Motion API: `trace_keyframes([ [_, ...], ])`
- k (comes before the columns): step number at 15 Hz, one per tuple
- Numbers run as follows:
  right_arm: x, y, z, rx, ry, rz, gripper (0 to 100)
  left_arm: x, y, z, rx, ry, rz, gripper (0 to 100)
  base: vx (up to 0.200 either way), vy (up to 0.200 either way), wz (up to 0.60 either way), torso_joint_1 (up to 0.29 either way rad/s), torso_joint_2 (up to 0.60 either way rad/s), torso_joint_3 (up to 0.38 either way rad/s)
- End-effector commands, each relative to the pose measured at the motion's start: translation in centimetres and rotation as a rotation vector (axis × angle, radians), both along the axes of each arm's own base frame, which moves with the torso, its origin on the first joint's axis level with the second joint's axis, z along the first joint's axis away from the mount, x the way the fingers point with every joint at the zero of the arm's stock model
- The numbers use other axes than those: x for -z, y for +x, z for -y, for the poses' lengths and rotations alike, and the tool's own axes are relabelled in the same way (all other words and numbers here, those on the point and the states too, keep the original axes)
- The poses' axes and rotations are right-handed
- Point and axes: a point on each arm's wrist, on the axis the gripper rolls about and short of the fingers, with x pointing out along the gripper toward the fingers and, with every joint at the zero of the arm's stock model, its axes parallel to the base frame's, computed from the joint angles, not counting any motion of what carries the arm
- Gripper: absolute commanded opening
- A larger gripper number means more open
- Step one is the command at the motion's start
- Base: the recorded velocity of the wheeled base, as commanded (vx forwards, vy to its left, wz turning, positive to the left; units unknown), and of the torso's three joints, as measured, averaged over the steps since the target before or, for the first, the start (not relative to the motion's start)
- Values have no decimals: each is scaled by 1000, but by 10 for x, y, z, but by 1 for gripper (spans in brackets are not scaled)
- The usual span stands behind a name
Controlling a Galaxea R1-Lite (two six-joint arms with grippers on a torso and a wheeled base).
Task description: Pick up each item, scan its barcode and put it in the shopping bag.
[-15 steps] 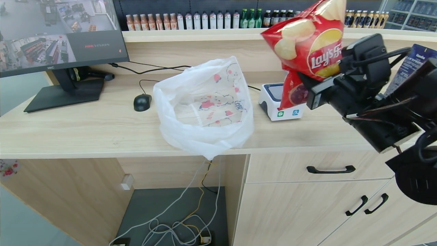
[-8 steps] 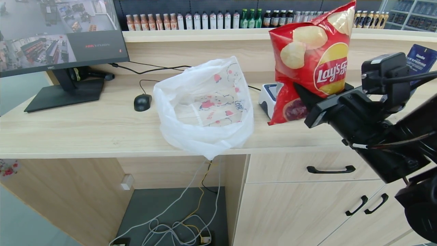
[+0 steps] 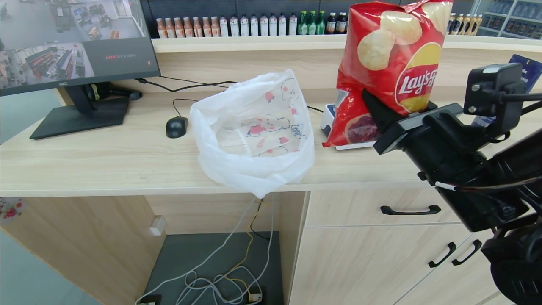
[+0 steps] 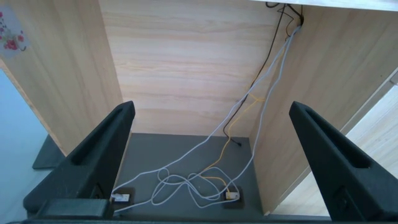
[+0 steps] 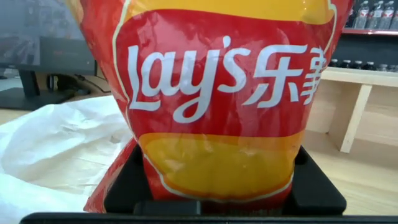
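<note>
chip bag (image 3: pixel 389 63) upright, shopping bag (image 3: pixel 250 173) open

The chip bag (image 3: pixel 389 63) is glossy red film, smooth and reflective, lightly creased at its lower end. The shopping bag (image 3: pixel 254 169) is thin, translucent white plastic, crinkled and faintly shiny. The counter (image 3: pixel 106 161) and drawers (image 3: pixel 381 250) are pale wood-grain, smooth and matt, with satin black handles (image 3: pixel 410 210). The mouse (image 3: pixel 176 126) and the left gripper (image 4: pixel 211 155) fingers (image 4: pixel 99 162) look like matt black plastic. The scanner (image 3: pixel 325 125) is glossy white plastic.
</note>
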Motion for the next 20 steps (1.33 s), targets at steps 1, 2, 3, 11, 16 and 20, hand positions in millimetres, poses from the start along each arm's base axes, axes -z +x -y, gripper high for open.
trace_keyframes([
  [1,-6,-2,1,-6,18,15,0,0,0,0,1,3,0,100,0,0,0,0,0,0],
  [2,-9,-3,2,-7,32,22,0,0,0,0,1,3,0,100,0,0,0,0,0,0],
  [3,-14,-3,3,-5,45,39,0,0,0,0,1,1,0,100,0,0,0,0,0,0],
  [11,-17,-3,5,1,53,47,0,0,0,0,-1,-3,0,100,0,150,0,4,2,2],
  [16,-16,-2,5,1,52,44,0,0,0,0,-1,-3,0,100,0,200,0,4,3,3],
  [20,-23,3,-5,-24,76,68,0,0,0,0,1,0,0,100,0,0,0,0,0,0],
])
